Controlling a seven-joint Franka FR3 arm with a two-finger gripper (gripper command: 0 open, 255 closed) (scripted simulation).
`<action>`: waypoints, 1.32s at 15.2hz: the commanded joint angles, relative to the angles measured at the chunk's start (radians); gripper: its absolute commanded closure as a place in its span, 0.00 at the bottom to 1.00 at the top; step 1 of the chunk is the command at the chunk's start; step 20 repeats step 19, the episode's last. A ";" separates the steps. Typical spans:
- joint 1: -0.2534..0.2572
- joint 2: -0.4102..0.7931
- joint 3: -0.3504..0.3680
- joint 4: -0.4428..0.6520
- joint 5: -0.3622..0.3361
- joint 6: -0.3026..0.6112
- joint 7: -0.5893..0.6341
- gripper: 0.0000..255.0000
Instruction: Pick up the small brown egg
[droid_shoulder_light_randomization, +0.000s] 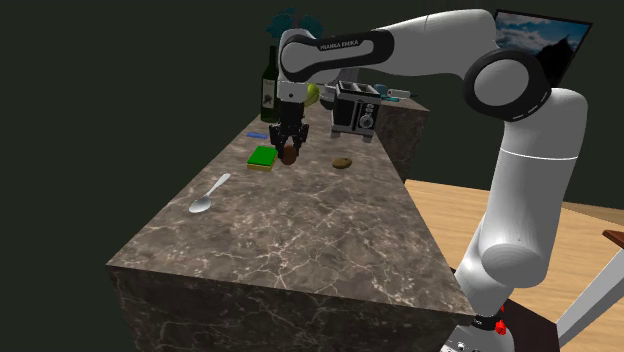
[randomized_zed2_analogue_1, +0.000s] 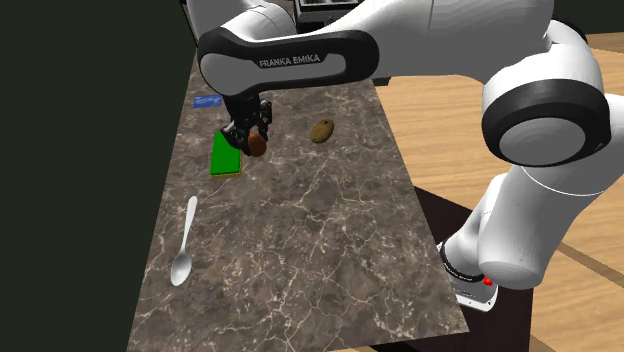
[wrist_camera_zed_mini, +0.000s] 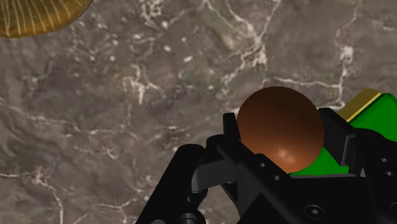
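gripper (droid_shoulder_light_randomization: 289, 148): pinching brown egg (wrist_camera_zed_mini: 281, 127) | egg: apparently raised off counter (droid_shoulder_light_randomization: 300, 230), just beside green sponge (randomized_zed2_analogue_1: 225, 157) | risk: smooth round shell could slip from fingers if lift jerks

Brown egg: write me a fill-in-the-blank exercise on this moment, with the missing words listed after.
1. The hand is ____ on the brown egg.
2. The flat block on the counter beside the hand is ____ in colour.
3. The silver utensil lying on the counter, apart from the hand, is a ____.
4. The dark bottle at the counter's far end stands ____.

Missing words: shut; green; spoon; upright.
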 joint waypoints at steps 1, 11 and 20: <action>0.000 0.000 0.000 0.000 0.000 0.000 0.000 1.00; -0.002 0.000 -0.001 0.122 -0.001 -0.121 0.007 1.00; -0.002 0.013 0.000 0.222 -0.002 -0.208 0.013 1.00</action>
